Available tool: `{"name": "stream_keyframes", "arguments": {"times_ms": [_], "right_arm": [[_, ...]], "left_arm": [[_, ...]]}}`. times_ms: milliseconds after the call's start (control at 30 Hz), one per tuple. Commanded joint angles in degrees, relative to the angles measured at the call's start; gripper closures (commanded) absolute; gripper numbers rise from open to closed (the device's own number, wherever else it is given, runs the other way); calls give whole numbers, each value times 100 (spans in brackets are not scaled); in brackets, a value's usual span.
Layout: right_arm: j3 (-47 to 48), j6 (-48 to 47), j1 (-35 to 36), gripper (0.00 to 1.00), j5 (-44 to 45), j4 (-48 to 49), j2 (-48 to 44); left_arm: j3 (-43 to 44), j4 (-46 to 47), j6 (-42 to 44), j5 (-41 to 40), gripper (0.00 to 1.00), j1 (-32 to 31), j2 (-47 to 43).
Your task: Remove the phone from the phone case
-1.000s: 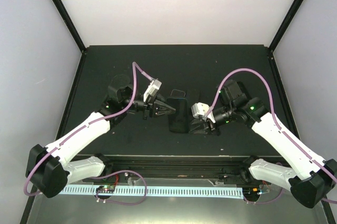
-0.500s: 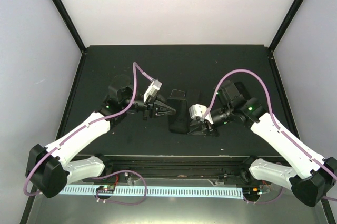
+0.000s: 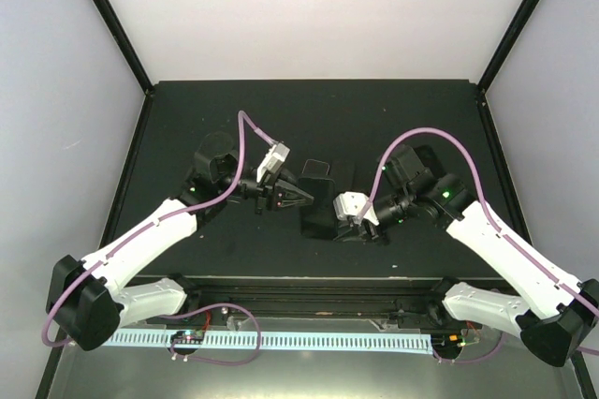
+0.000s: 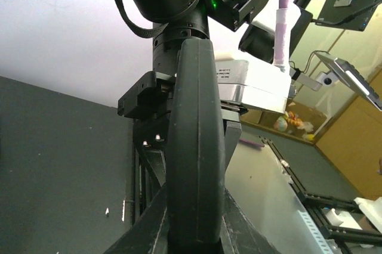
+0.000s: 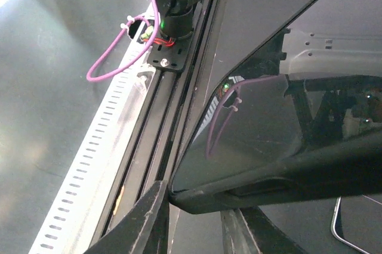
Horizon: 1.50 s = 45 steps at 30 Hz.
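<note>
The phone in its black case (image 3: pixel 318 212) is held tilted up off the black table between both grippers. In the left wrist view the case (image 4: pixel 194 146) stands edge-on between my fingers, and my left gripper (image 4: pixel 194 233) is shut on its long edge; it also shows in the top view (image 3: pixel 298 198). In the right wrist view the glossy phone screen (image 5: pixel 256 117) sits inside the case rim (image 5: pixel 280 173). My right gripper (image 5: pixel 194 212) is shut on the case's near corner and shows in the top view (image 3: pixel 344 221).
A small glossy flat object with a pale rim (image 5: pixel 355 230) lies on the table beyond the phone; it also shows in the top view (image 3: pixel 318 169). The black rail (image 5: pixel 179 105) and white slotted strip (image 5: pixel 89 170) run along the table's near edge.
My right gripper has moved left and nearer, and the cased phone has barely moved. The left gripper has stayed almost in place on the case.
</note>
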Motion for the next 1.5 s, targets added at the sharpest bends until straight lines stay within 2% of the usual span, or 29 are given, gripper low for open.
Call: {"name": "stream_keyframes", "arguments": {"times_ms": [0,1467], "right_arm": [[215,-375,130,76,537,-16,17],[75,-829,286,84,2104,557,-163]], "left_arm": [[371,242,-31,471,99,-141,9],[422,275,-204,786,98,-356,84]]}}
